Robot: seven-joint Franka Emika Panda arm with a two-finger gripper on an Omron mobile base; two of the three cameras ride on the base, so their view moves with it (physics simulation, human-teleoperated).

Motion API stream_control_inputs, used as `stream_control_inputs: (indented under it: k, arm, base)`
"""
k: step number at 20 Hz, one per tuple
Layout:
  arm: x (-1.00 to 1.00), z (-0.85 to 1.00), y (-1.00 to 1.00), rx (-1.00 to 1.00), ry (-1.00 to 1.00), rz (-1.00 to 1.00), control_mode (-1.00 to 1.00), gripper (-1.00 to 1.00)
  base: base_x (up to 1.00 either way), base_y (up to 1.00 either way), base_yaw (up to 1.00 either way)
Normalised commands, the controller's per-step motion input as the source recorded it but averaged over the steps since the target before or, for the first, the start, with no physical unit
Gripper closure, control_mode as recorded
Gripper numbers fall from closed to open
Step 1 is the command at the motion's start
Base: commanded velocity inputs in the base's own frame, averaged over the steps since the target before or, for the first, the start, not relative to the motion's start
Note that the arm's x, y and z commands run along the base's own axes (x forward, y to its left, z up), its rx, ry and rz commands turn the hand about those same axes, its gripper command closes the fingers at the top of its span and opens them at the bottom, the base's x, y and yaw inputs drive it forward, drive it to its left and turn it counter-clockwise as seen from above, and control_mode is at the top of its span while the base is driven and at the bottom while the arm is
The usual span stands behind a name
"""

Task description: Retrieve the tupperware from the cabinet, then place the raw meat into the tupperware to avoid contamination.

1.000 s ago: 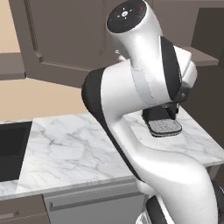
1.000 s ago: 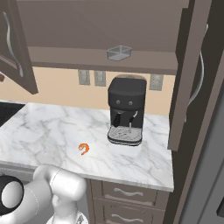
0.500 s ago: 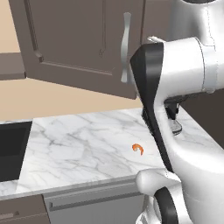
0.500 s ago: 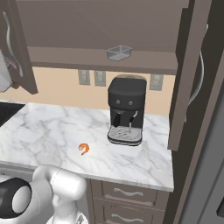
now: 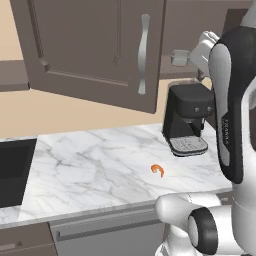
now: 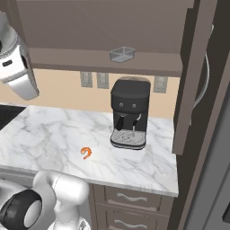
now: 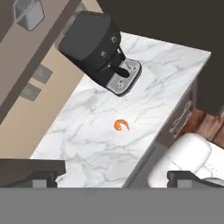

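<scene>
The tupperware (image 6: 122, 54) is a small grey translucent container sitting on the brown shelf of the open cabinet (image 6: 103, 63). It also shows as the tupperware (image 5: 180, 57) and, at the upper left of the hand view, the tupperware (image 7: 29, 14). The raw meat (image 5: 158, 170), a tiny orange curled piece, lies on the marble counter (image 5: 90, 170) in front of the coffee machine; it shows again as the raw meat (image 6: 86, 152) and the raw meat (image 7: 121, 125). My gripper (image 7: 113, 178) hangs high above the counter, open, its fingertips (image 7: 40, 177) wide apart with nothing between them.
A black coffee machine (image 6: 130, 112) stands on the counter under the shelf. One cabinet door (image 5: 100, 50) swings out over the counter's left half, another door (image 6: 197, 85) stands open at the right. A dark sink (image 5: 12, 170) lies at the far left. Drawers (image 6: 130, 197) sit below.
My arm has risen and swung right in the left base view, uncovering the coffee machine and the raw meat. It now reaches into the upper left of the right base view. The gripper stays open.
</scene>
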Motion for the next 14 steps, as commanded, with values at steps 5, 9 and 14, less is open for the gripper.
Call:
stream_control_inputs:
  k: [5,9,14]
  arm:
    - [0.35,-0.07,-0.14,0.23,-0.04,0.02,-1.0,-1.0]
    - [0.31,-0.23,-0.01,0.2,0.0,0.04,-1.0,-1.0]
    - [0.41,-0.24,-0.03,0.23,0.0,0.05,-1.0,-1.0]
  base:
    - [0.0,0.0,0.0]
    - [0.0,0.0,0.0]
    - [0.0,0.0,0.0]
